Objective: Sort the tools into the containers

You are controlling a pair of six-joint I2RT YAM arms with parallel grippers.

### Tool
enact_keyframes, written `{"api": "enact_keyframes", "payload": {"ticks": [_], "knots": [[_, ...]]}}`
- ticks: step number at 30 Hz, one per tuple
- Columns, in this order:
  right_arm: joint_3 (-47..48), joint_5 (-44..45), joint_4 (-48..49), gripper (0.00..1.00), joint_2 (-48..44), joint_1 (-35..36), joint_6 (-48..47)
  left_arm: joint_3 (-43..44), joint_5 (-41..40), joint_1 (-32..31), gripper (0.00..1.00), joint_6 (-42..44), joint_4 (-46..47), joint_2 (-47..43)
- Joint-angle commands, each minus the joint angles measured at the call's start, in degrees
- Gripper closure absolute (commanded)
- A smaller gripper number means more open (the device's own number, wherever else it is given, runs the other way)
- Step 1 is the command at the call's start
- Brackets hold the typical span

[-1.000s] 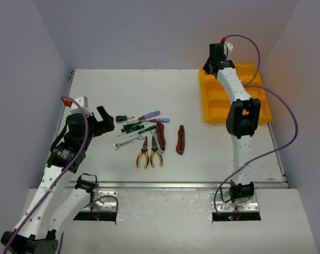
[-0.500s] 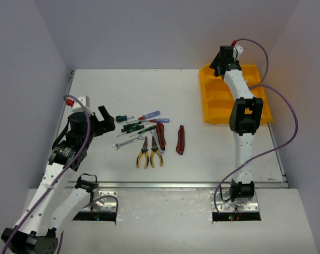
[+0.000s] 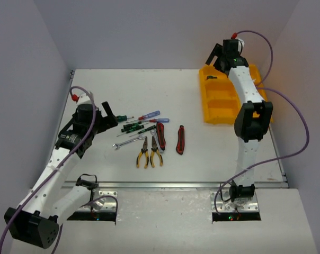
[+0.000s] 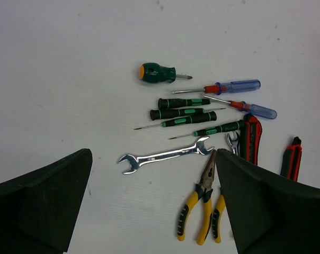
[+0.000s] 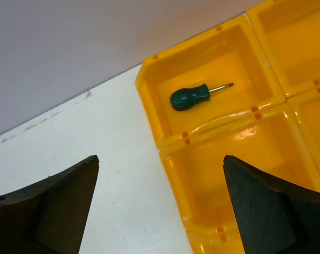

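Yellow tray (image 3: 217,101) hides, perhaps half, behind right arm (image 3: 246,89).

Plain pale walls (image 3: 149,32) enclose a white table (image 3: 149,84) on three sides.

In the top view, part of the yellow tray (image 3: 218,100) is covered by the right arm (image 3: 248,119). In the left wrist view, the second wrench (image 4: 233,142) is mostly hidden behind a black finger. A red-and-black cutter (image 4: 291,159) is partly hidden by the same finger (image 4: 271,211).
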Motion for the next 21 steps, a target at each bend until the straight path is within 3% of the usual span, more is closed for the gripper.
{"api": "enact_keyframes", "payload": {"ticks": [1,4,7,9,14,21], "knots": [[-7.7,-2.9,-6.6,0.01,-17.1,5.6,-6.5,6.2,-1.9,-0.6,0.0,-10.7,-1.2,8.5],[-22.1,-3.3,-9.6,0.01,-27.3,10.5,-8.2,9.4,-6.1,-0.6,0.0,-20.4,-2.7,13.7],[-35.2,-3.2,-5.9,0.01,-35.6,14.0,-7.6,11.8,-9.0,-0.6,0.0,-29.2,-4.0,19.7],[-49.7,-3.9,-0.5,0.01,-43.3,16.8,-6.1,12.9,-12.8,-0.6,0.0,-35.1,-3.9,24.2],[-64.8,-8.8,3.0,0.01,-56.4,17.5,-2.7,18.4,-15.4,-0.7,0.0,-43.9,-5.3,36.6],[-74.1,-12.0,3.1,0.01,-65.9,17.7,-3.0,30.2,-13.7,-0.7,0.0,-50.2,-9.8,55.3]]}}
